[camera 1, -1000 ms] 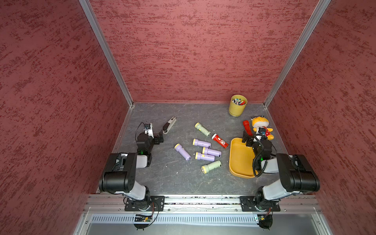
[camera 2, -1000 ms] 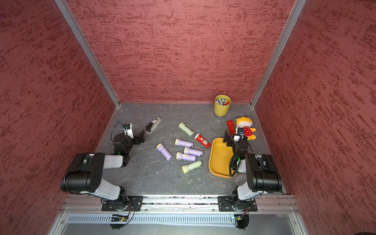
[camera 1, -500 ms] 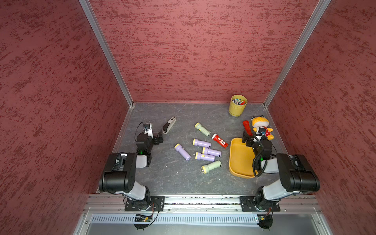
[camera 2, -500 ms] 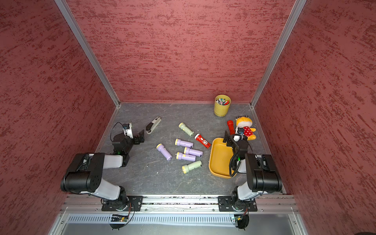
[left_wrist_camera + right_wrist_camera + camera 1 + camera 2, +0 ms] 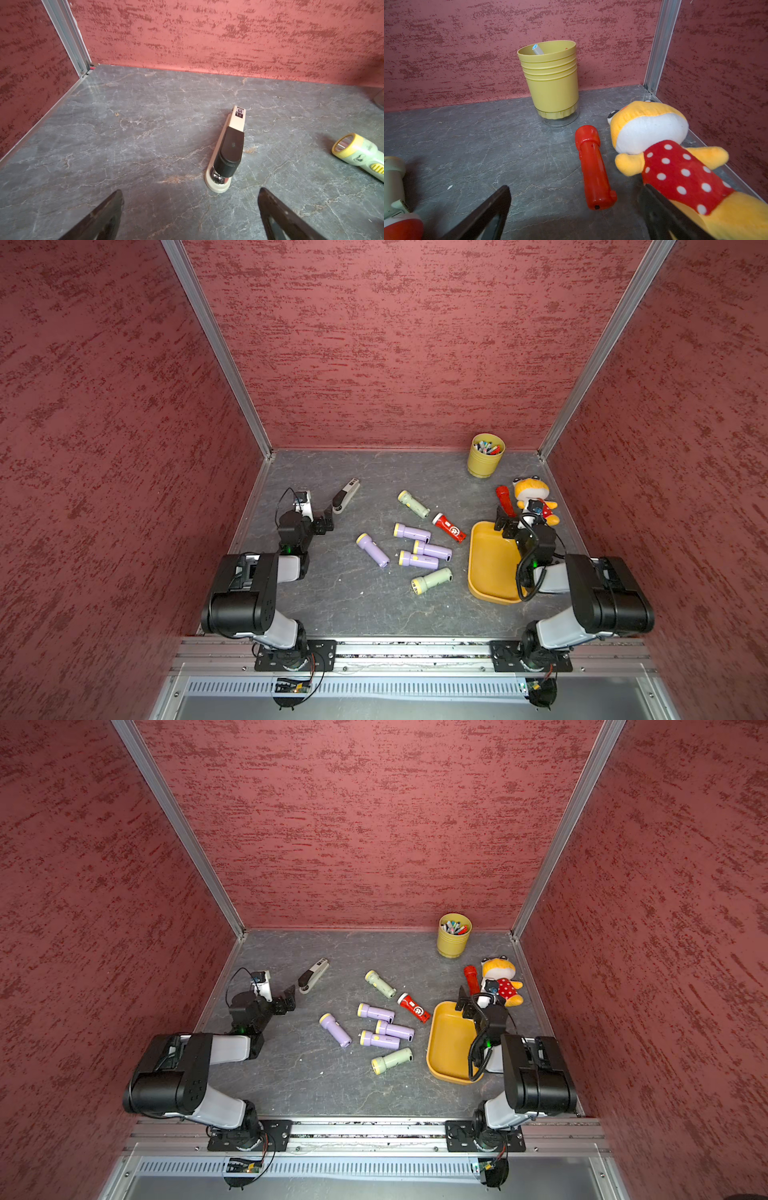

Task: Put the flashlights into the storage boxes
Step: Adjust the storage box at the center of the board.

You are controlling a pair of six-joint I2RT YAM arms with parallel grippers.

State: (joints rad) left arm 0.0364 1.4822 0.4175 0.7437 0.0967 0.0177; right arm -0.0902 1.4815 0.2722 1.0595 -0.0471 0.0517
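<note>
Red flashlight (image 5: 593, 166), lying flat, long axis front-to-back, head toward yellow cup (image 5: 550, 83)

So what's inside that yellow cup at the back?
A bunch of pens stands in the yellow cup; only their tips show. Its wall hides their shafts and the bottom.

Both top views: stereo pair, high over the near edge, angled steeply down, distant, sharing the whole grey marbled tabletop (image 5: 353, 605). Left wrist view: low, close, facing far-left, on the beige-and-black stapler-shaped device (image 5: 227, 153). Right wrist view: low, close, facing far-right, on the round yellow ribbed plastic cup (image 5: 552, 83). Both items recur in both top views.
</note>
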